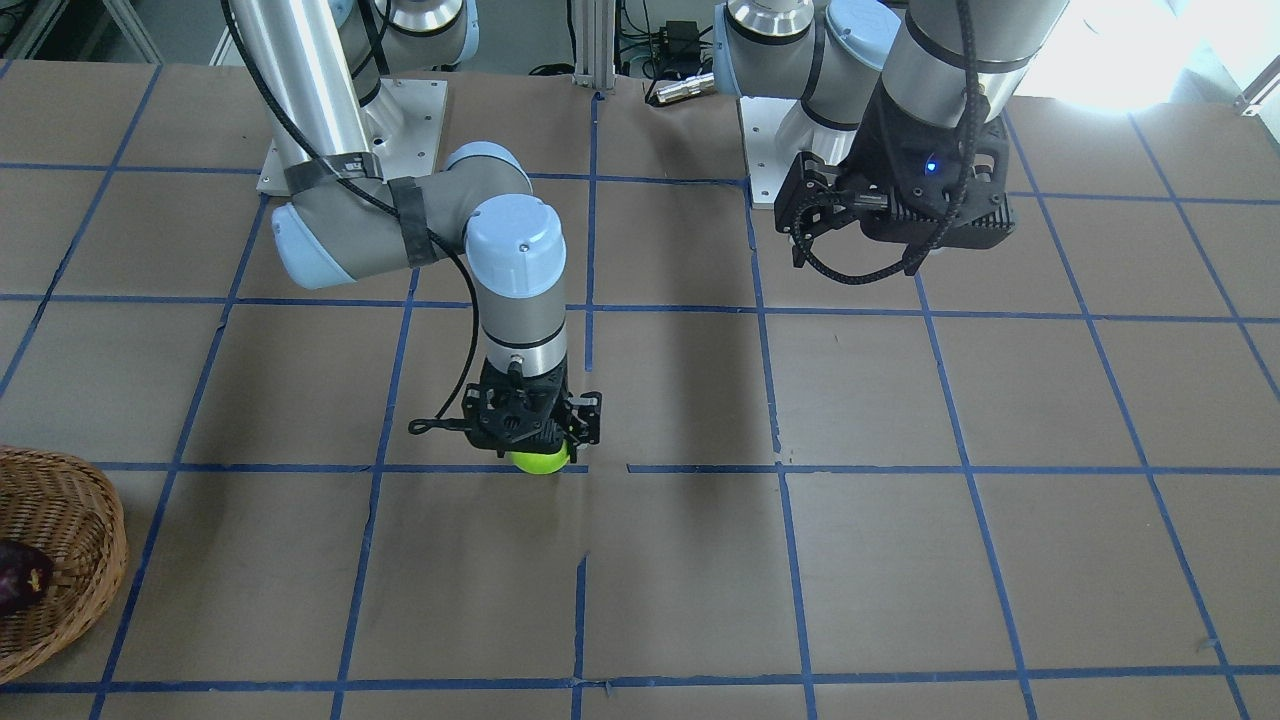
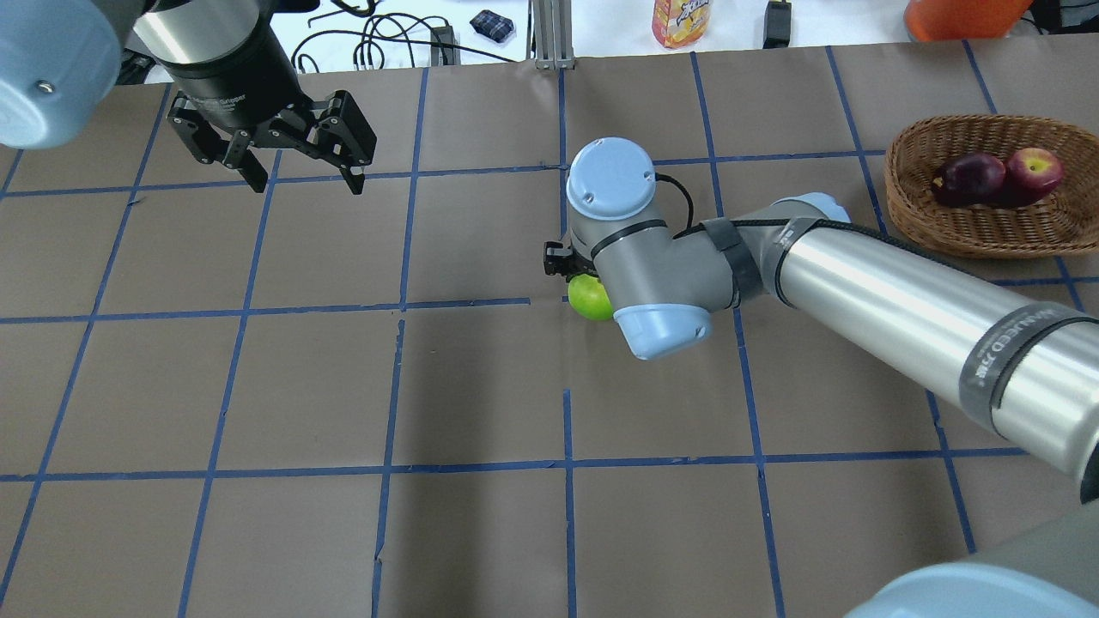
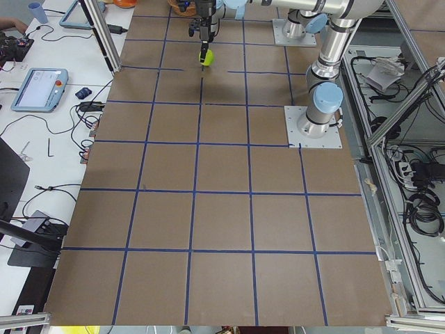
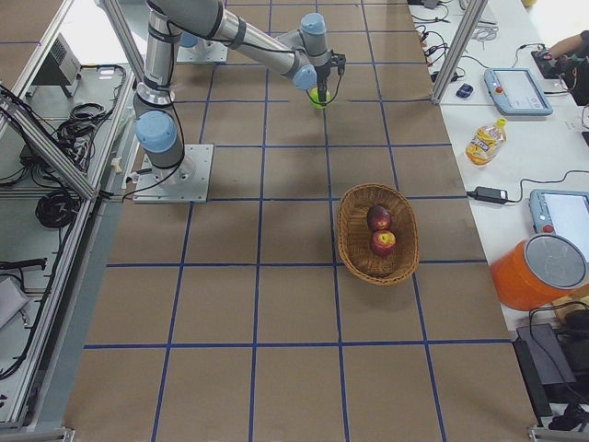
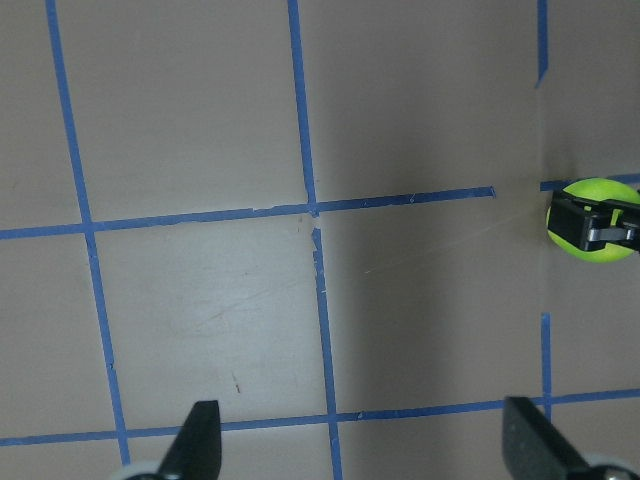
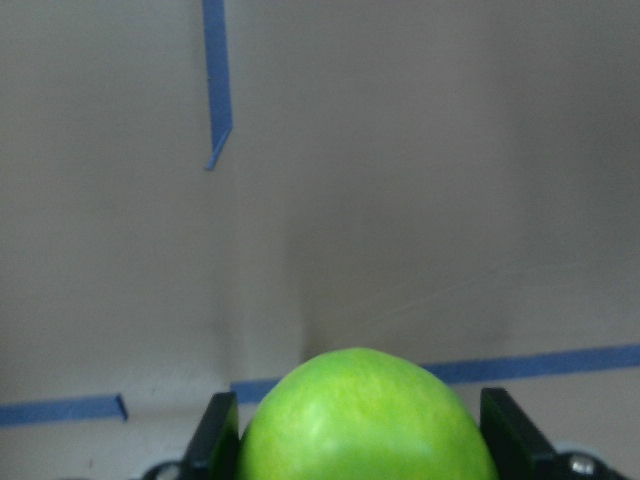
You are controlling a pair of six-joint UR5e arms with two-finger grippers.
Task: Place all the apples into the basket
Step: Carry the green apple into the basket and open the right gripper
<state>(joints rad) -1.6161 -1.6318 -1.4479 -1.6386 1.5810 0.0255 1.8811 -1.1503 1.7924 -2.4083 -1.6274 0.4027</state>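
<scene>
A lime green apple (image 2: 590,298) is near the table's middle, under my right wrist. My right gripper (image 1: 540,455) points straight down with its fingers against both sides of that apple (image 6: 360,420); whether the apple is off the table I cannot tell. The wicker basket (image 2: 910,215) stands at the far right and holds the maroon apple (image 2: 970,178) and the red apple (image 2: 1035,167). My left gripper (image 2: 306,184) is open and empty, raised above the far left of the table. The left wrist view shows the green apple (image 5: 580,245) far off.
The table is brown paper with a grid of blue tape lines (image 2: 400,302). The arm base plates (image 1: 400,110) are at the robot's side. Beyond the far table edge lie a juice bottle (image 2: 681,21), cables and an orange container (image 2: 962,13).
</scene>
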